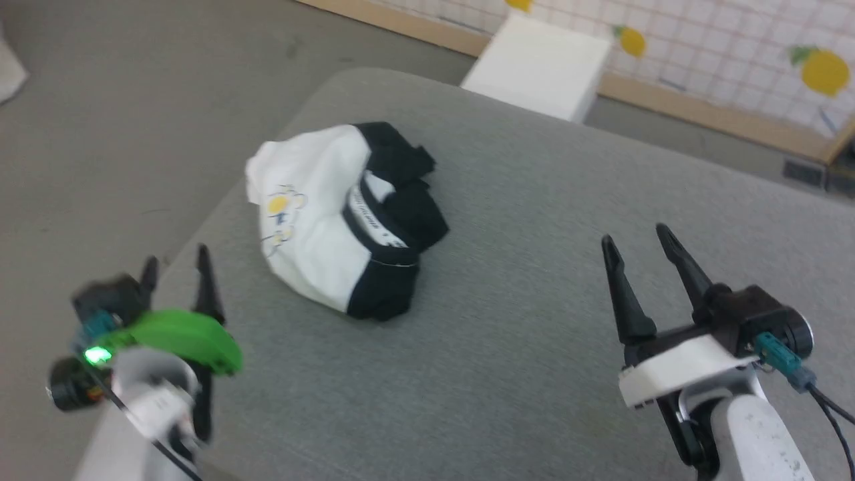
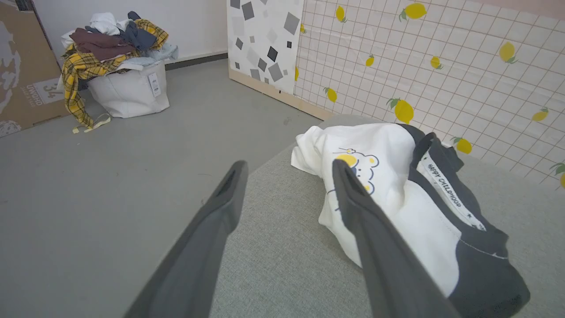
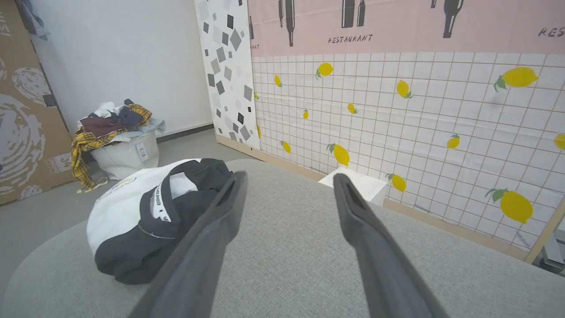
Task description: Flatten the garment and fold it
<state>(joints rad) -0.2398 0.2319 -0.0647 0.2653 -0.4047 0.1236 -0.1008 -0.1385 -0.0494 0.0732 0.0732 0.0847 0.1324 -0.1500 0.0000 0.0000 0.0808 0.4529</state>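
Observation:
The garment [image 1: 320, 227], a white T-shirt with black sleeves and a small yellow-and-blue print, lies crumpled in a heap on the grey padded table [image 1: 521, 321], near its left edge. Its lettered collar band shows in the left wrist view, where the garment [image 2: 397, 207] sits just right of the fingers. My left gripper [image 1: 175, 262] hovers open at the table's left edge, short of the heap. Over the table's right side my right gripper [image 1: 633, 242] stands open and empty, with the garment [image 3: 141, 212] well to its left.
A white box [image 1: 538, 67] stands on the floor beyond the table, by a lemon-patterned tiled wall [image 3: 397, 115]. A white basket piled with clothes [image 2: 119, 66] and a cardboard sheet [image 2: 22, 75] sit on the grey floor to the left.

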